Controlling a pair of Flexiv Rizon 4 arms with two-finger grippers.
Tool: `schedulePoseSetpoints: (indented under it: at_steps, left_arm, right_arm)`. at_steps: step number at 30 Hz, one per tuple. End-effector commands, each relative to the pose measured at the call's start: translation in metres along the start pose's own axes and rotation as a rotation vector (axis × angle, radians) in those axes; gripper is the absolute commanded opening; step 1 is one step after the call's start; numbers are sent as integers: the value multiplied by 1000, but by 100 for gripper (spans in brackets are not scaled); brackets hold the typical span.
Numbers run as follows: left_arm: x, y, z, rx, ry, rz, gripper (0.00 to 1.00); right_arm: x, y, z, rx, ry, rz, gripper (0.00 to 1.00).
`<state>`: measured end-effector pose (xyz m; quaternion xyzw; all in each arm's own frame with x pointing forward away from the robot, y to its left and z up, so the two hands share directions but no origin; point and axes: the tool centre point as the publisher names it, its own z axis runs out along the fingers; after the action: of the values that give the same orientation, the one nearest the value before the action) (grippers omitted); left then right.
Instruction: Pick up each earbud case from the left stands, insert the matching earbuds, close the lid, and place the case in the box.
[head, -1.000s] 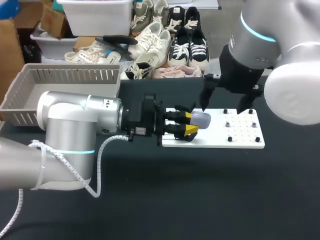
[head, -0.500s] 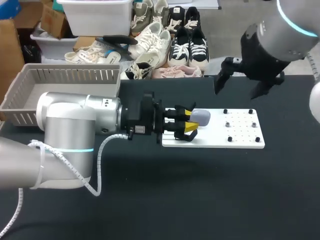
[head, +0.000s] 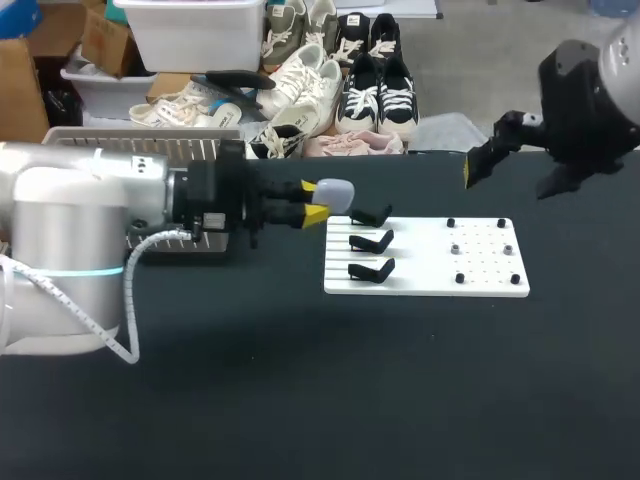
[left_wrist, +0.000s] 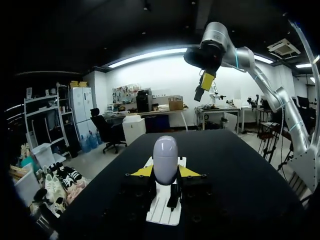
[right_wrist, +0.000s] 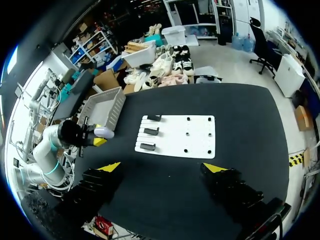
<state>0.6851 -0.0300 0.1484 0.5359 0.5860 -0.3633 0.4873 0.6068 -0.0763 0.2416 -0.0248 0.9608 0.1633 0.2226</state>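
A white board (head: 425, 258) was seen lying on the black table (head: 300, 400). Three black stands (head: 370, 243) were set on the board's left half, and small black pegs (head: 480, 245) on its right half. The left gripper (head: 312, 203) was held just off the board's far left corner. Its fingers were closed on a pale, round earbud case (head: 335, 196) from two sides. The case was kept in the air there, apart from the stands. A gray basket (head: 100, 150) was seen farther left of the board, partly hidden by the left arm. The right gripper (head: 515, 172) was held beyond the board's far right corner, its fingers spread wide with nothing between them.

From the left wrist, the case (left_wrist: 165, 160) was seen squeezed between the two yellow tips, standing on end. The board (left_wrist: 162, 210) was seen lower down, past the fingers.

From the right wrist, the right gripper's (right_wrist: 163, 167) fingers were seen wide apart, and nothing was held. The board (right_wrist: 192, 137) was seen far below them. The case (right_wrist: 104, 132) was seen between the board and the basket (right_wrist: 102, 107).
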Motion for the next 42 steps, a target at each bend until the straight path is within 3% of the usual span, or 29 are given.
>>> schedulePoseSetpoints:
  at_steps: [1, 11, 17, 24, 26, 28, 29, 30, 32, 36, 39, 42]
  left_arm:
    - [2, 8, -56, -154, 93, -33, 0]
    - [56, 91, -130, -432, 251, -209, 0]
    - [96, 150, -151, -507, 318, -324, 0]
    - [128, 194, -156, -551, 332, -439, 0]
    - [132, 203, -156, -563, 323, -451, 15]
    - [134, 211, -155, -567, 319, -450, 87]
    - [133, 213, -154, -569, 316, -445, 100]
    - [132, 219, -155, -577, 307, -433, 100]
    - [125, 220, -153, -561, 287, -396, 100]
    - [98, 199, -140, -517, 225, -296, 100]
    - [65, 170, -116, -423, 143, -219, 100]
    - [44, 135, -83, -316, 82, -176, 100]
  right_arm:
    - [3, 1, 2, 6, -46, 4, 100]
    - [3, 1, 2, 6, -46, 4, 100]
    - [3, 1, 2, 6, -46, 4, 100]
    - [3, 1, 2, 6, -46, 4, 100]
    - [3, 1, 2, 6, -46, 4, 100]
    - [3, 1, 2, 6, -46, 4, 100]
    - [3, 1, 2, 6, -46, 4, 100]
    - [3, 1, 2, 6, -46, 4, 100]
    - [3, 1, 2, 6, -46, 4, 100]
    - [3, 1, 2, 6, -46, 4, 100]
    - [3, 1, 2, 6, -46, 4, 100]
    - [3, 1, 2, 6, -46, 4, 100]
